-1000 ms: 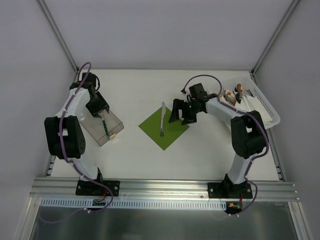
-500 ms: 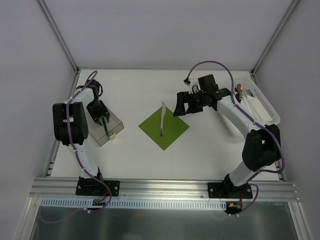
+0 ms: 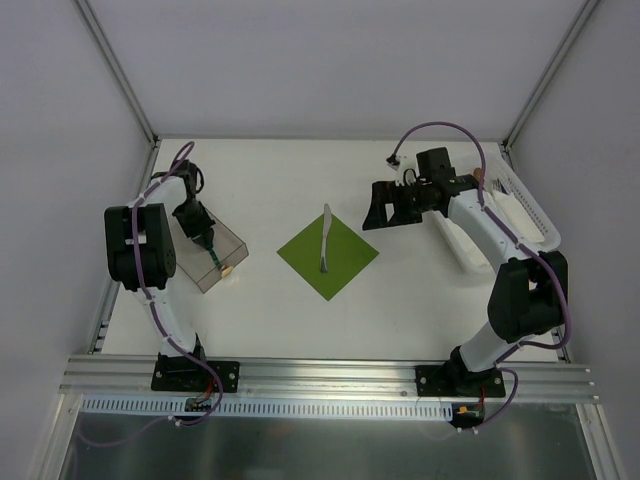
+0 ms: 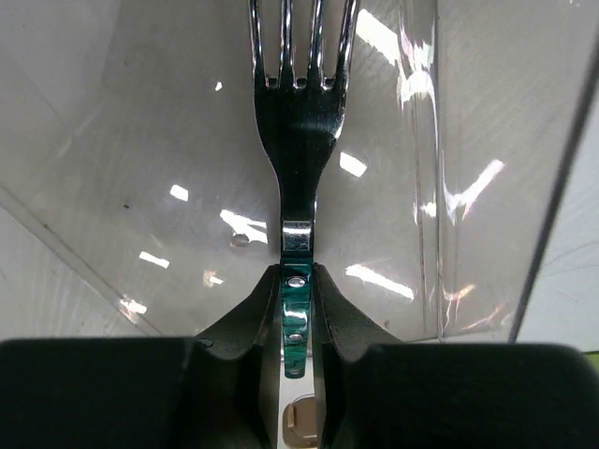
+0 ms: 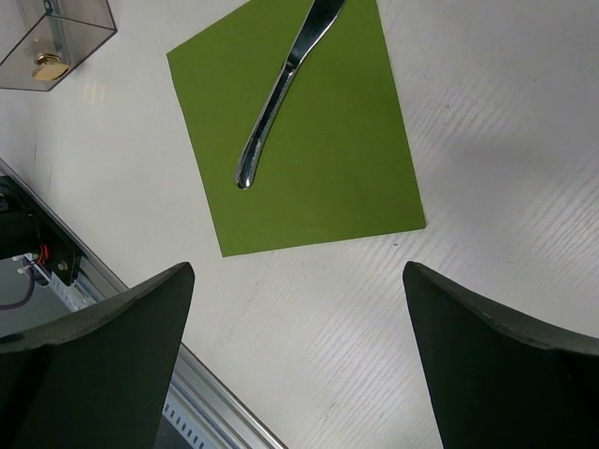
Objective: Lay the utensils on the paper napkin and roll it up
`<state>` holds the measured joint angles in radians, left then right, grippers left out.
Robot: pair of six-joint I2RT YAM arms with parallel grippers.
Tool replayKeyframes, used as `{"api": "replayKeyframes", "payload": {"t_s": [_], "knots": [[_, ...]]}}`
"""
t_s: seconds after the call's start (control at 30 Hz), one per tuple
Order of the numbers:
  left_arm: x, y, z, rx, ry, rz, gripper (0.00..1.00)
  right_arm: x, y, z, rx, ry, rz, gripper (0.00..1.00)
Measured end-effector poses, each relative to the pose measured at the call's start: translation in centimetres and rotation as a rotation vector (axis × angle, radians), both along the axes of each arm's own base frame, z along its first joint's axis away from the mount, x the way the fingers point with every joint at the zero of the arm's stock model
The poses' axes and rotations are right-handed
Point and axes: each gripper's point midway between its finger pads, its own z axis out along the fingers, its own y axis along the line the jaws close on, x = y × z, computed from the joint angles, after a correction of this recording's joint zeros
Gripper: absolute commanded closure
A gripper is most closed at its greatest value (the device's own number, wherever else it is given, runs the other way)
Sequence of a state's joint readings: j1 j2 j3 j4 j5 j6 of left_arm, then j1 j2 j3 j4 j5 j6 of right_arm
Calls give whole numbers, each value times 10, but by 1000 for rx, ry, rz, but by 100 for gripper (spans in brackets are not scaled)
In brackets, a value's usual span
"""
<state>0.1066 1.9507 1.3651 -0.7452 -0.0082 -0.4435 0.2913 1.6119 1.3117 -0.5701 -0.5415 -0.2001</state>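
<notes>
The green paper napkin [image 3: 328,256] lies flat mid-table like a diamond, with a silvery knife [image 3: 325,238] on its upper left part; both show in the right wrist view, napkin [image 5: 318,159] and knife [image 5: 281,89]. My left gripper [image 3: 200,232] is inside a clear plastic box [image 3: 213,262] at the left, shut on the green handle of a fork [image 4: 299,140] whose silvery tines point away. My right gripper [image 3: 385,208] is open and empty, raised to the right of the napkin.
A white basket [image 3: 520,205] with white napkin bundles and copper-tipped cutlery stands at the far right. A small gold-coloured piece [image 3: 227,270] is on the outside of the clear box. The metal rail [image 3: 330,375] runs along the near edge.
My right gripper has pulled back up and to the right, away from the napkin. My left gripper has settled in the clear box on the fork.
</notes>
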Motion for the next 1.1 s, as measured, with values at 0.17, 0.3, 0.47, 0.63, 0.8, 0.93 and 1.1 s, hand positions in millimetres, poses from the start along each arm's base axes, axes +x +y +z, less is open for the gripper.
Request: {"api": "replayKeyframes", "payload": {"t_s": [0.17,0.3,0.47,0.63,0.8,0.93,1.1], "knots": [[2,1,34,13,-87,-13,100,-3,-4,-1,8,20,5,1],[11,3,100,40,-228,-43,100,-4,-14,-2,6,37,-4,1],[39,-13,194,66,-463,-152,100,-4,-36,-1,-2,62,-29,1],[62,-120,249,-30,-589,-429,100,0,-64,3,0,78,-74,1],[74,-229,215,-174,-510,-643,100,4,-94,3,-6,88,-136,1],[68,-274,138,-222,-312,-700,100,6,-111,3,8,99,-179,1],[42,-301,70,-231,-110,-697,100,7,-119,2,21,111,-203,1]]}}
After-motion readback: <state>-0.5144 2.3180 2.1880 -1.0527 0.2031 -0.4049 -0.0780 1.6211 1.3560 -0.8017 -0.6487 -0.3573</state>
